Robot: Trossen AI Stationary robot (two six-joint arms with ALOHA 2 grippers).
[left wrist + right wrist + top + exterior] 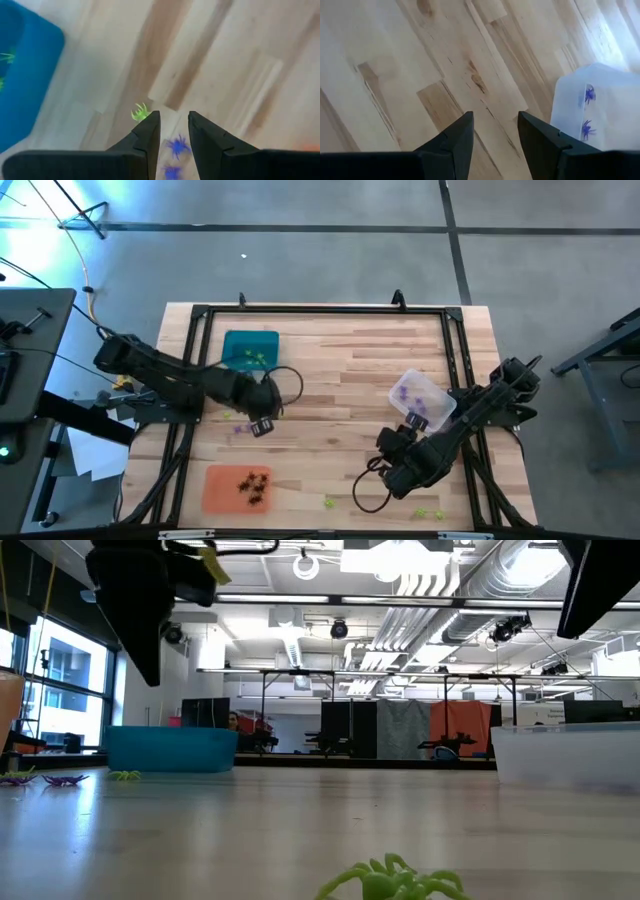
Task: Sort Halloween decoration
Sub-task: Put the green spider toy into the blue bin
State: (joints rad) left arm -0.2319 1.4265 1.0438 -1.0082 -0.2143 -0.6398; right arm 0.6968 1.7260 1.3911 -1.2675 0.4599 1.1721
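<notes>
The table (360, 370) carries three trays. One tray (250, 348) sits at the far left with spider pieces (252, 358) in it. A second tray (236, 488) sits at the near left, holding more pieces (254, 484). A third tray (421, 400) sits right of centre, also with pieces (408, 394) inside. Loose pieces (237, 422) lie between the two left trays, under the left gripper (263, 425). Others (328, 502) lie along the near edge.

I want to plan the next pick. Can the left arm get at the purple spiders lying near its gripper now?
Probably yes. The left gripper hangs right above the purple spiders with its fingers apart, and only bare table surrounds them; a yellow-green spider lies beside, not over them.
</notes>
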